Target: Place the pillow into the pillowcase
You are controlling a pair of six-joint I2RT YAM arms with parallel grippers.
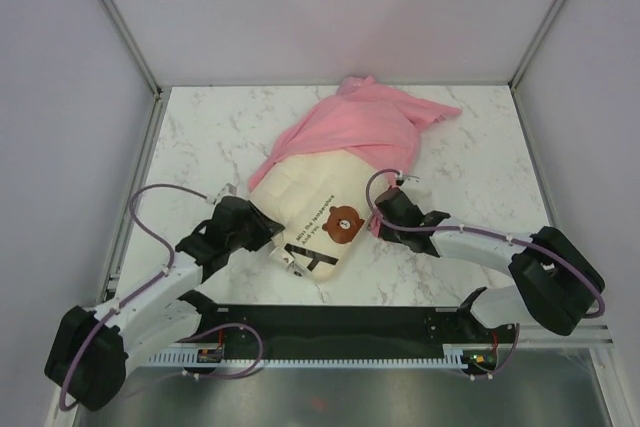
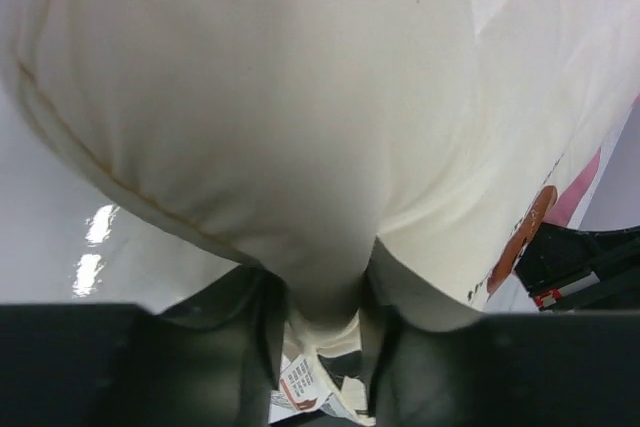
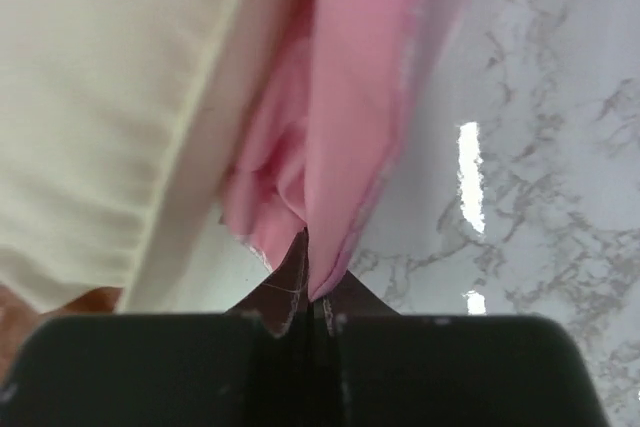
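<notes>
Centre frame, the left gripper [image 2: 322, 315] pinches the pillow's [image 1: 305, 209] lower corner; the right gripper [image 3: 308, 252] clamps the pillowcase's [image 1: 362, 125] pink edge.

The pillow [image 1: 310, 217] and pillowcase [image 1: 360, 122] lay across the middle of the bench [image 1: 200, 137], walling my left gripper [image 1: 284, 247] from my right gripper [image 1: 385, 205]. I had open marble toward the far left corner and the right edge.

Looks like a lab robot test cell. Marble-look surface [image 1: 200, 147] is boxed in by plain white panels [image 1: 330, 7] on aluminium corner posts [image 1: 115, 17] across the upper half of the top view. Left arm [image 1: 150, 312] and right arm [image 1: 480, 245] sit on a black base rail [image 1: 340, 332] along the bottom edge, with purple cables [image 1: 137, 202] looped loose.
</notes>
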